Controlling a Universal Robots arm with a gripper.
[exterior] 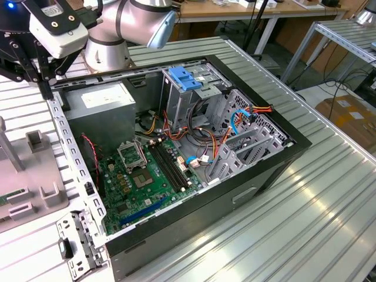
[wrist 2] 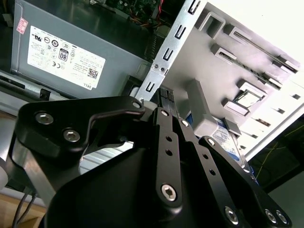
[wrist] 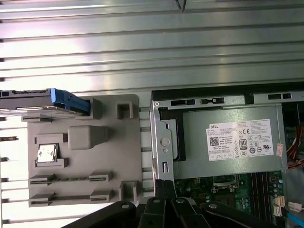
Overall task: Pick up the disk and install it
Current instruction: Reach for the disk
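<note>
The disk (wrist: 33, 100) is a flat grey drive with bright blue rails. It stands on edge in a slot at one corner of the grey fixture plate (wrist: 109, 156) beside the open computer case (exterior: 258, 176). In the second wrist view a strip of the disk (wrist 2: 227, 139) peeks past the black gripper links. My gripper (exterior: 44, 82) hangs over the case's perforated metal rear edge (wrist: 161, 142), between the fixture plate and the power supply, a fair way from the disk. Its fingers (wrist: 164, 187) look shut, with nothing held between them.
A grey power-supply box (exterior: 100, 103) with a white label fills the case's rear corner. A light-blue latch (exterior: 185, 79) sits atop the metal drive cage (exterior: 200, 94). The green motherboard (exterior: 141, 176) and cables (exterior: 235, 120) lie inside. The case rests on a ribbed metal table (exterior: 317, 211).
</note>
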